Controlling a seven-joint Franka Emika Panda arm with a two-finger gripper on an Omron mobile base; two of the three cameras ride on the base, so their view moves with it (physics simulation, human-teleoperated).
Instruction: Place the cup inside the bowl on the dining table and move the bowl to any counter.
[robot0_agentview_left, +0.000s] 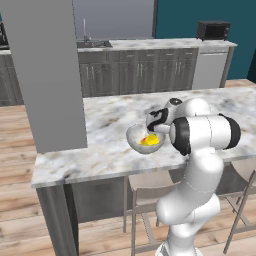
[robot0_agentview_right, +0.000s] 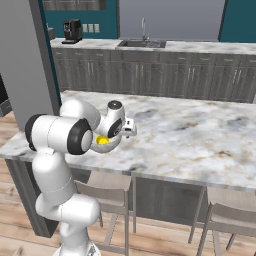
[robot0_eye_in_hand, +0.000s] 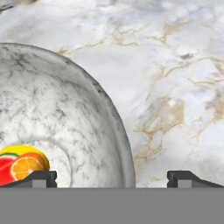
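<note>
A: Where's the arm?

B: It rises from the base, folds at the elbow and reaches forward over the near edge of the dining tabletop (robot0_agentview_left: 100, 150). The wrist bends downward, so the hand (robot0_eye_in_hand: 112, 179) points at the marble.

A: And the hand itself?

B: Spread wide, gripping nothing. In the hand view one dark fingertip (robot0_eye_in_hand: 41, 178) stands over the inside of the bowl (robot0_eye_in_hand: 65, 118), the other fingertip over bare marble outside it, with the bowl's rim running between them.

A: So where's the bowl?

B: On the dining tabletop, near its front edge, right under the wrist. From the left base view it sits just left of the forearm; in the right base view the arm hides most of it.

A: The cup?

B: The cup (robot0_agentview_left: 149, 140) lies inside the bowl, yellow with a red part, low against the bowl's inner wall.

A: Is a fingertip touching the rim?

B: Can't tell from these views.

A: Anything behind?

B: The counter (robot0_agentview_left: 165, 44) with dark cabinets runs along the far wall, well apart from the bowl.
</note>
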